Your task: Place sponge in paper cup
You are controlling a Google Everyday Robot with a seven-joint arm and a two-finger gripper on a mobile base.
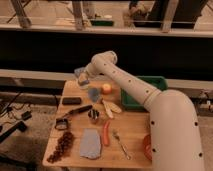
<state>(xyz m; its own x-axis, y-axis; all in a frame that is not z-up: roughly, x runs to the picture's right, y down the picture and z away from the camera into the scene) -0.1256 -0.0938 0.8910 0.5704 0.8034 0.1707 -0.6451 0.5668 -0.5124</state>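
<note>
My gripper point(81, 76) hangs over the far left corner of the wooden table point(132, 127), at the end of the white arm that reaches in from the right. A small pale blue cup, the paper cup point(94, 94), stands just right of and nearer than the gripper, beside the orange fruit point(106, 88). The gripper is up and to the left of the cup, apart from it. I see no yellowish sponge on the table. It may be at the gripper tip, but I cannot tell.
A green tray point(145, 90) sits at the back right. Also on the table are a black block point(71, 100), a dark brush point(75, 112), a steel cup point(93, 116), pale fruit slices point(112, 106), a blue-grey cloth point(91, 143), a carrot point(106, 134), a fork point(120, 142), grapes point(62, 146) and a red bowl point(146, 146).
</note>
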